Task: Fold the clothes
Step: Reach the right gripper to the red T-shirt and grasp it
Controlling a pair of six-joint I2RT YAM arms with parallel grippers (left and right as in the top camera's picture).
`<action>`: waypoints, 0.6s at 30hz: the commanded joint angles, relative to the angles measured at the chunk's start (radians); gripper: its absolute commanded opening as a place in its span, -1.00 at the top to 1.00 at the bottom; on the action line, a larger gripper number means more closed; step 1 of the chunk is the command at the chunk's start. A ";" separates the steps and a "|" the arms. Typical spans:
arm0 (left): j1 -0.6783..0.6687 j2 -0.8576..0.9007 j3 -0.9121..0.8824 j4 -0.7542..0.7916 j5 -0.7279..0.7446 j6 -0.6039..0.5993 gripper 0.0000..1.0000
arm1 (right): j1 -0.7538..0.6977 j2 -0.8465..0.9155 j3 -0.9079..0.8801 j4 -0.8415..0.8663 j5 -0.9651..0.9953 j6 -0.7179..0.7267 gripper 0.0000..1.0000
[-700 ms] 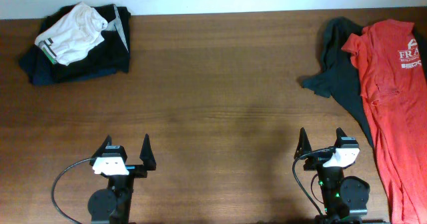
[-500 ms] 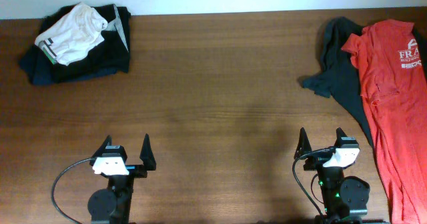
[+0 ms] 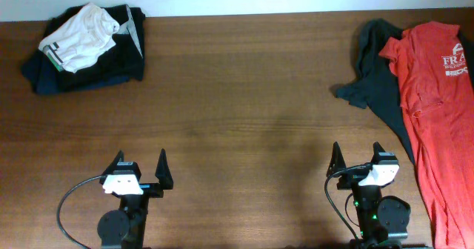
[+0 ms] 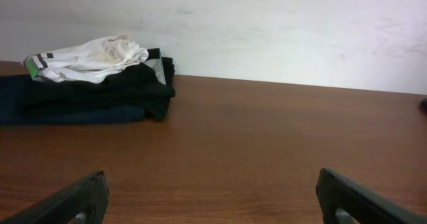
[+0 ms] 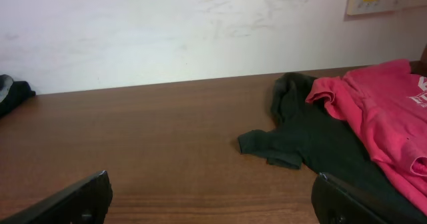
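Reaching toward the red-orange short-sleeved T-shirt of soft fabric [image 3: 433, 108] seems to be the step in hand, because no fold is made yet and neither arm touches any cloth. The shirt lies at the right edge of the brown wooden table [image 3: 244, 108], stretched from the far side to the near side, with its white lettering near the far end. Part of it runs out of the overhead view. It lies over a larger dark grey T-shirt [image 3: 374, 86], which shows from under its left side.

The left gripper [image 3: 139, 160] and the right gripper [image 3: 358, 158] both sit at the near edge, fingers spread wide, with nothing between them. The right one is near the shirt's lower part; the left one is well apart from it.

To do this step well, I think the right arm should pinch only the red-orange layer at a free edge, such as a sleeve or the hem, so that the grey shirt below does not come with it. It is then better to drag the shirt to the bare middle of the table, where both arms can reach, and to flatten it before any fold. The soft fabric will probably wrinkle, so a low, slow pull is safer. The pile of white, black and navy folded garments [image 3: 81, 49] at the far left corner is not concerned.
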 commanded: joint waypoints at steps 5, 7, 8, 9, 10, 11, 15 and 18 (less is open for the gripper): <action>-0.006 -0.004 -0.008 0.001 0.010 0.016 -0.98 | 0.005 -0.008 -0.005 -0.006 0.016 0.000 -0.97; -0.006 -0.004 -0.008 0.001 0.010 0.015 -0.98 | 0.005 -0.008 -0.005 -0.006 0.017 0.000 -0.97; -0.006 -0.004 -0.008 0.001 0.010 0.016 -0.98 | 0.005 -0.008 -0.005 -0.006 0.016 0.000 -0.97; -0.006 -0.004 -0.008 0.001 0.010 0.015 -0.98 | 0.005 -0.008 -0.005 -0.006 0.017 0.000 -0.97; -0.006 -0.004 -0.008 0.001 0.010 0.015 -0.98 | 0.005 -0.008 -0.005 -0.006 0.017 0.000 -0.97; -0.005 -0.004 -0.008 0.001 0.010 0.015 -0.98 | 0.005 -0.008 -0.005 -0.006 0.017 0.000 -0.97; -0.006 -0.004 -0.008 0.001 0.010 0.016 -0.98 | 0.005 -0.008 -0.005 0.021 -0.303 0.109 -0.97; -0.006 -0.004 -0.008 0.001 0.010 0.016 -0.98 | 0.006 -0.007 -0.005 0.071 -0.677 0.454 -0.97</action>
